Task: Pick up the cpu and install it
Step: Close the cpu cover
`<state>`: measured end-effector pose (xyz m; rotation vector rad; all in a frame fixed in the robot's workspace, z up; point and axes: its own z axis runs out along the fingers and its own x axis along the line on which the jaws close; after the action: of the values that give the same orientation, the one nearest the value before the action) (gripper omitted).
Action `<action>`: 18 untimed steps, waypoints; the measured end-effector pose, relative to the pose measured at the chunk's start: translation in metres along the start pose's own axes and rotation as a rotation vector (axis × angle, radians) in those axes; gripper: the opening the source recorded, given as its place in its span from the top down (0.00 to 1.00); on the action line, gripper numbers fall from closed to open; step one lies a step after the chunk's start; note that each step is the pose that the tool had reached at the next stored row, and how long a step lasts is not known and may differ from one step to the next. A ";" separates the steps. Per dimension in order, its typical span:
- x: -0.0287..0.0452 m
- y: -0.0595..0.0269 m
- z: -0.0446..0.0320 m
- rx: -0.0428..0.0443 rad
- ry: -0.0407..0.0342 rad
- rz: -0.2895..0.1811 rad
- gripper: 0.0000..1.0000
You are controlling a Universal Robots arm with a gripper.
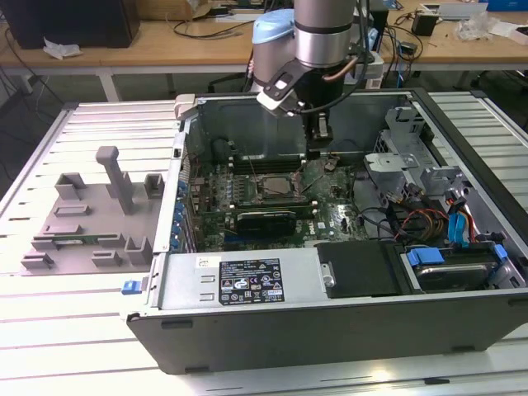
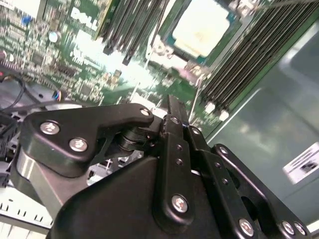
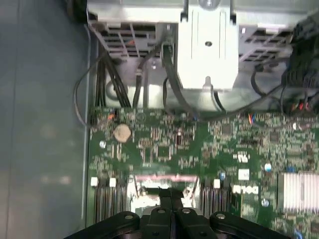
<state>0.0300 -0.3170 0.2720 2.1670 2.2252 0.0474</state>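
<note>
One arm is hanging over an open computer case point(image 1: 247, 285) that is lying on its side on the table point(image 1: 49, 330). Laid this way, the motherboard point(image 1: 338, 219) is facing upward, which, as I judge it, is letting the arm work from straight above.

The tool point(image 1: 314, 153) is hovering low inside the case, just beside the socket point(image 1: 262, 186) toward the exterior view's right. In both wrist views its two black fingers point(image 2: 172, 107) are lying pressed together, with no gap and nothing pinched between them point(image 3: 169, 195).

In the second wrist view, the cpu point(image 2: 204, 27) is showing as a pale, shiny square with a thin green edge. It is lying flat inside the socket's metal surround, beside the long dark memory slots point(image 2: 239, 64). It is sitting apart from the fingertips, not touching them. Lying level and square to the surround, the chip is looking as though it is already resting in its seat. I cannot tell whether it is clamped down.

With the chip out of its grip, the tool is probably keeping its fingers together to stay narrow among the board's upright parts. On the exterior view's left, a grey moulded holder point(image 1: 91, 223) is standing on the table, well apart from the work.
</note>
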 end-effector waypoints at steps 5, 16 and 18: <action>-0.0006 0.0233 0.0014 0.0067 0.0002 0.000 0.89; -0.0009 0.0360 0.0247 0.0444 0.0012 0.000 0.89; -0.0009 0.0360 0.0247 0.0446 0.0011 0.000 0.89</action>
<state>0.0671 -0.3170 0.2490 2.1894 2.2484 -0.0009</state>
